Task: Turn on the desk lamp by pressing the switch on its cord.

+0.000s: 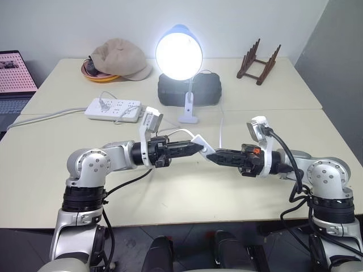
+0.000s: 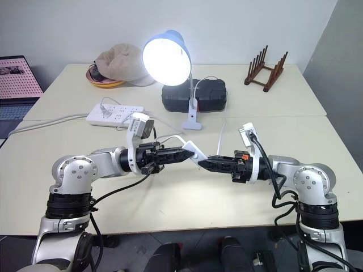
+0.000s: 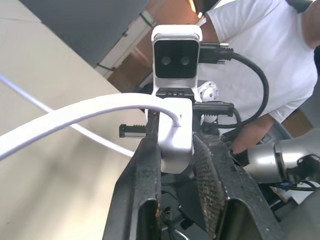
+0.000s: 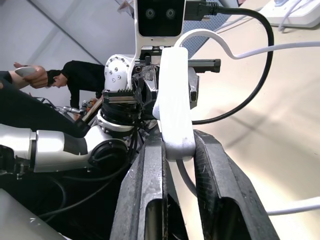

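The small desk lamp with light-blue dome shade (image 1: pixel 178 52) already shines, so pressing seems done: both the left gripper (image 1: pixel 195 148) and right gripper (image 1: pixel 214 156) are clamped on the small white oblong plastic switch (image 1: pixel 203 144), held above the table between them.

switch (image 3: pixel 176 131): I see smooth glossy white plastic;
finger pads (image 3: pixel 207 172): rough black, gritty;
table (image 1: pixel 170 192): matt beige;
rack (image 1: pixel 258 61): dark wood;
hat (image 1: pixel 120 58): soft cloth

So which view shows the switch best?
The right wrist view: the switch stands lengthwise between the right gripper's fingers. The left wrist view shows one end; the eye views show it small between both grippers.
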Robot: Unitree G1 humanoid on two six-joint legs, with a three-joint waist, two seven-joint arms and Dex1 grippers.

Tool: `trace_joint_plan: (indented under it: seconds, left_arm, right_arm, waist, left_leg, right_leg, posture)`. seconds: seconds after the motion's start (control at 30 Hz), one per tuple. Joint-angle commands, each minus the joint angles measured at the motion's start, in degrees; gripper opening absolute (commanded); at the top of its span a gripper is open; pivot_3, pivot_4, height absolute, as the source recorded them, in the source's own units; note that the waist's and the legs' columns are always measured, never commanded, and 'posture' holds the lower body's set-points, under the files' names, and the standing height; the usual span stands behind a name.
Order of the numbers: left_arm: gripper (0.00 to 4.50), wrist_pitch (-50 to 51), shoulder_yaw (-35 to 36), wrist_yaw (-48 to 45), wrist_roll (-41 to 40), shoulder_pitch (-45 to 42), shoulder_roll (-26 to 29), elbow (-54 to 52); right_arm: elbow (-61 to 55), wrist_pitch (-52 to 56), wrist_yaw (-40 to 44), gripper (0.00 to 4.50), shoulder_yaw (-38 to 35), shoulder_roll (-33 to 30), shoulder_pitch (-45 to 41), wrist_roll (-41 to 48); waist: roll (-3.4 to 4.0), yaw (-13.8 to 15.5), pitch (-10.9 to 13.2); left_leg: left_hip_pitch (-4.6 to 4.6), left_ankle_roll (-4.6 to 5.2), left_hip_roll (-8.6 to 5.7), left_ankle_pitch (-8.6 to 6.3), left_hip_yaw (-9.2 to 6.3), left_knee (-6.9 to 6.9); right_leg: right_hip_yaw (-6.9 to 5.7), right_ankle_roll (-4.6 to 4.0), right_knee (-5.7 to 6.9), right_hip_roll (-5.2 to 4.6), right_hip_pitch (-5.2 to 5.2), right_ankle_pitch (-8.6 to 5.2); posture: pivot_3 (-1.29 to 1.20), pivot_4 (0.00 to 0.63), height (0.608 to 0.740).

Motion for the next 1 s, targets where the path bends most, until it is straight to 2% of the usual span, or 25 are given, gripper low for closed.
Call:
trace_joint_plan:
  seconds: [0.03,0.33,0.47,0.7,0.83,0.97,1.0]
  left_arm:
    - [0.59,-0.3,0.09,1.02,0.37,-0.66,0.21,-1.2]
    - [0.56,-1.26,-0.14,2.27,1.24,-0.39,0.02,-1.74]
    - [1.61,-1.51,-0.05,1.53,1.95,0.75,1.43,-1.94]
    - [2.96,-5.66,-0.32,0.64,6.89,3.85,6.57,-4.37]
    - [3.57,-11.79,0.0,0.87,11.59,4.72,9.71,-9.2]
    - [4.46,-20.11,-2.69,-1.37,18.99,5.42,13.86,-13.64]
    - [4.46,-21.29,-2.96,-1.64,19.87,5.72,14.37,-14.1]
  right_arm:
    - [-2.46,-0.61,0.11,0.38,0.56,-0.39,0.05,1.38]
    - [-2.02,-2.24,0.86,0.38,1.4,-1.25,-0.08,-0.1]
    - [-1.01,-3.93,0.6,0.38,1.86,-1.17,-0.99,-1.65]
    - [1.2,-7.43,0.63,0.38,4.04,-1.27,-2.21,-6.23]
    - [7.04,-17.38,-2.38,0.38,10.89,-2.34,-4.02,-20.71]
    - [16.07,-27.04,-4.61,0.38,16.67,-3.26,-7.01,-33.8]
    - [17.69,-29.33,-4.34,0.38,17.91,-3.52,-7.48,-36.39]
  waist:
    - [0.0,0.0,0.0]
    - [0.0,0.01,0.0]
    - [0.0,0.02,0.0]
    - [0.0,0.02,0.0]
    - [0.0,0.06,0.0]
    - [0.0,0.11,0.0]
    - [0.01,0.13,0.01]
  left_leg:
    - [0.0,0.0,0.0,0.0,0.0,-0.01]
    - [-0.06,0.0,0.0,0.0,0.0,-0.3]
    - [-0.13,0.0,0.0,-0.01,0.01,-0.35]
    - [-0.13,0.0,0.01,0.0,-0.01,-0.4]
    - [-0.14,0.0,0.01,0.0,0.01,-0.4]
    - [-0.16,-0.01,0.0,0.0,0.05,-0.4]
    - [-0.17,-0.01,0.0,0.0,0.06,-0.41]
  right_leg:
    - [0.0,0.0,-0.01,0.0,0.0,0.0]
    - [-0.01,0.03,-0.44,0.0,0.0,0.03]
    - [-0.02,0.04,-0.54,-0.02,-0.01,0.03]
    - [-0.04,0.03,-0.51,-0.02,-0.07,0.03]
    - [-0.03,0.03,-0.54,-0.03,-0.07,0.03]
    - [-0.01,0.03,-0.57,-0.04,-0.11,0.03]
    - [-0.01,0.03,-0.58,-0.04,-0.11,0.03]
  posture:
    - [0.0,0.15,0.74]
    - [0.0,0.15,0.74]
    - [0.0,0.15,0.74]
    - [0.0,0.15,0.74]
    - [0.0,0.15,0.74]
    - [0.0,0.15,0.74]
    - [0.0,0.15,0.74]
